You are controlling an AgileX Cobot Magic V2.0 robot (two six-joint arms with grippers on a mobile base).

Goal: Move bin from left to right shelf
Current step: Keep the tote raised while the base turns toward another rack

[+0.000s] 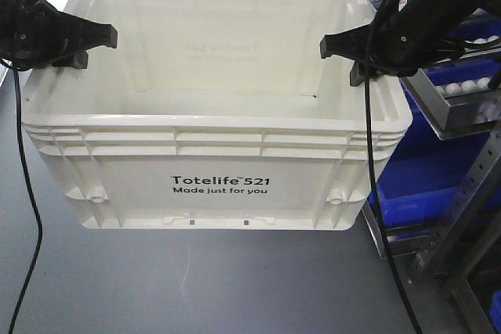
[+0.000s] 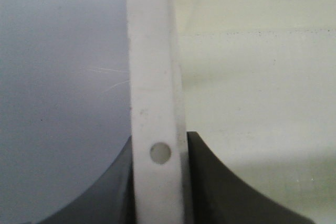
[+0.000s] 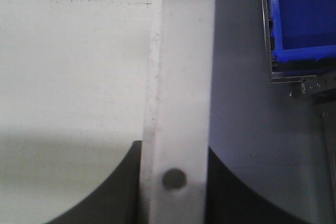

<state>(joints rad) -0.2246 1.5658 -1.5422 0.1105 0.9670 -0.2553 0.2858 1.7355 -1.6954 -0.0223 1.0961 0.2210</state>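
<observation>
The bin, a large white tote with black "Totelife 521" print, fills the middle of the front view and is empty inside. My left gripper is shut on its left rim, one black finger on each side of the wall. My right gripper is shut on the right rim in the same way. The right shelf, a grey metal rack with white rollers, stands just right of the bin, close behind my right arm.
Blue bins sit in the rack's lower level, and one blue bin shows past the tote's right wall. More blue bins are at the top right. Grey floor lies under and in front of the tote. Black cables hang from both arms.
</observation>
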